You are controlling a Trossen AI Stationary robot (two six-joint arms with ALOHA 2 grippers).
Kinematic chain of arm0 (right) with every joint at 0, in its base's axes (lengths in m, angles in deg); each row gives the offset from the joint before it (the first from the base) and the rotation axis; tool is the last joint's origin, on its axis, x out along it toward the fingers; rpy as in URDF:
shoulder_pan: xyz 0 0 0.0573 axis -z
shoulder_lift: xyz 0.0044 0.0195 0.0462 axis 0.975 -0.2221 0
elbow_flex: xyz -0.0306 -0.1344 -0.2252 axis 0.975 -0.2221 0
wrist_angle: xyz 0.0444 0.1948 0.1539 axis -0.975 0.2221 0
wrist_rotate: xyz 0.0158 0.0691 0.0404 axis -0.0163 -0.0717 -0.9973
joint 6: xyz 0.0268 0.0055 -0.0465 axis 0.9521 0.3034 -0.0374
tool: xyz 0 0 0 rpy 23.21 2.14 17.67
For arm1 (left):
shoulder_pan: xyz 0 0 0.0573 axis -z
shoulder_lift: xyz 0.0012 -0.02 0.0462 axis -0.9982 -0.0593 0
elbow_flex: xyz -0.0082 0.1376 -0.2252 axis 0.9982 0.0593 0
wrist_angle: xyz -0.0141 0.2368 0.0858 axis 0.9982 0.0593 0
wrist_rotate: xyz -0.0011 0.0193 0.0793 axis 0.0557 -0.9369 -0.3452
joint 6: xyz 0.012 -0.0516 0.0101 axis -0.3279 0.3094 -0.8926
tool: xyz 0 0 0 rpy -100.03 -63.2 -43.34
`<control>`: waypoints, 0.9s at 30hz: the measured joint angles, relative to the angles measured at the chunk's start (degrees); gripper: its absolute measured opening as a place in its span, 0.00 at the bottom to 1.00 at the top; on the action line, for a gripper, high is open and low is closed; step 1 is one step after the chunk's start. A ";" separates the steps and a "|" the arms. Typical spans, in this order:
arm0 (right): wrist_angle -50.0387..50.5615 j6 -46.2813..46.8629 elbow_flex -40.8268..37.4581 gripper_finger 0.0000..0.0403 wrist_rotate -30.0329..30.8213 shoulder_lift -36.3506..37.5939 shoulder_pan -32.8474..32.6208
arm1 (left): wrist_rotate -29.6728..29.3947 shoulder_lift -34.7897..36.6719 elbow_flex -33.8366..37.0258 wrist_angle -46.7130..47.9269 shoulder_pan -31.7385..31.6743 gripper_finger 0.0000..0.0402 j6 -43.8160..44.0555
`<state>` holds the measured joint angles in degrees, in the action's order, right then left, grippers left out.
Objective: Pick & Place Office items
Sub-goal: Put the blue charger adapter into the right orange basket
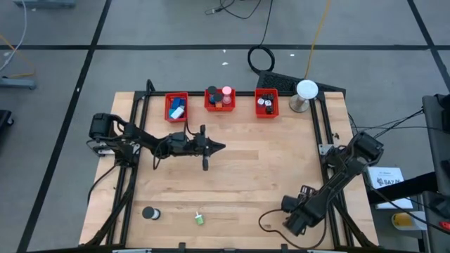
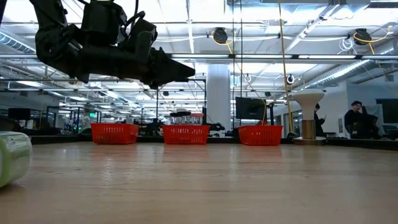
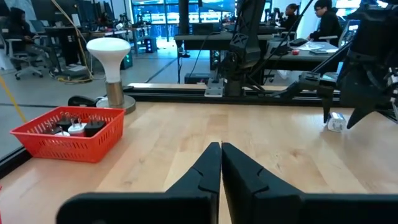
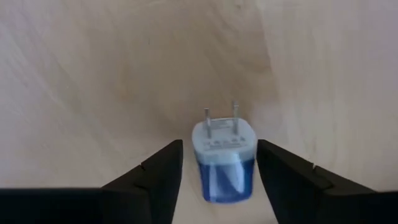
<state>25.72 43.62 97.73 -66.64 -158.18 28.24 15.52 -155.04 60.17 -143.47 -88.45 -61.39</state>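
Wooden desk (image 1: 246,176) from above: the left gripper (image 1: 219,147) hangs mid-desk, the right gripper (image 1: 304,204) near the front right corner. Left wrist view shows its fingers pressed together. Right wrist view shows spread fingers flanking a blue plug adapter (image 4: 224,163); light, rigid, probably slick, best gripped across its flat sides.

Green item (image 2: 12,158) at the low view's left edge: cut off, blurred, kind unclear. Contents of the three red bins (image 1: 176,107) seen from above: blue and white pieces left, pink and dark containers in the middle, black and white items right. Blue plug adapter (image 4: 224,158): lower end blurred. Right claw (image 1: 301,204) hides it in the high view.
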 joint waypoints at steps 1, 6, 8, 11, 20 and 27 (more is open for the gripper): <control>-0.37 -0.20 0.00 0.47 -0.08 -0.39 0.00 | 0.00 0.00 0.00 0.00 0.02 0.05 0.01; -1.01 -0.05 -0.02 0.37 -0.02 -0.50 0.08 | 0.00 0.02 0.00 0.00 0.00 0.03 0.03; -1.15 0.43 -0.04 0.32 1.13 0.37 0.11 | 0.02 0.02 0.00 0.00 0.02 0.02 0.03; -1.19 1.86 -0.04 0.30 6.22 3.47 0.62 | 0.00 0.02 0.00 -0.01 0.01 0.01 -0.01; -7.32 -3.56 -8.78 0.30 44.94 15.53 7.39 | 0.01 0.02 0.00 -0.15 0.02 0.04 0.14; -59.04 -34.74 -30.64 0.30 44.46 16.73 24.65 | 0.00 0.02 0.00 -0.17 0.01 0.02 0.15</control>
<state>-33.32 8.88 67.09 -22.18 -141.46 52.89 15.52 -155.02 60.17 -143.65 -88.44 -61.24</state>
